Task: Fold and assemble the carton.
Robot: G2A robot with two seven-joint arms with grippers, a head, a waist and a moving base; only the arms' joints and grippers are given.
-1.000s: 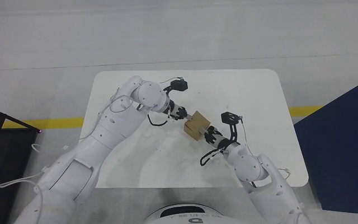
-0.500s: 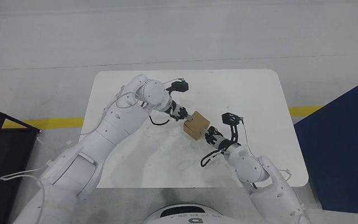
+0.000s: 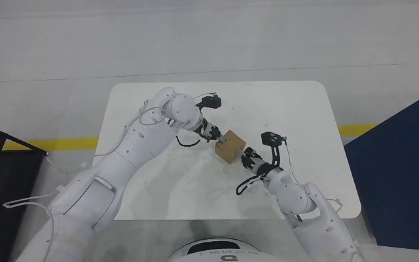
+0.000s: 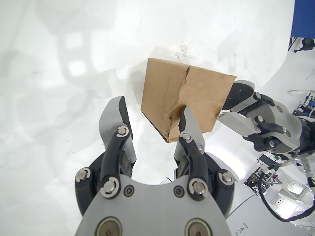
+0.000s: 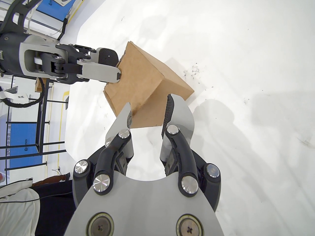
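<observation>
A small brown carton (image 3: 229,146) sits tilted near the middle of the white table (image 3: 294,105), held between both arms. My left gripper (image 4: 153,104) is open at the carton's far-left side. One of its fingertips (image 4: 184,114) presses into a creased, torn face of the carton (image 4: 182,92), while the other finger hangs free over the table. My right gripper (image 5: 149,103) is partly open on the carton (image 5: 145,84) at its near-right corner, one finger on each side of a panel. From the left wrist view, the right gripper (image 4: 231,103) straddles that edge.
The white table has open room on every side of the carton. Its rounded front edge lies near the right arm. A blue panel (image 3: 393,170) stands off the table's right side, and a yellow floor line (image 3: 65,143) runs behind.
The left arm's shoulder and elbow have swung a little toward the table's far side, while its gripper stays at the carton. The carton and right gripper have barely shifted.
</observation>
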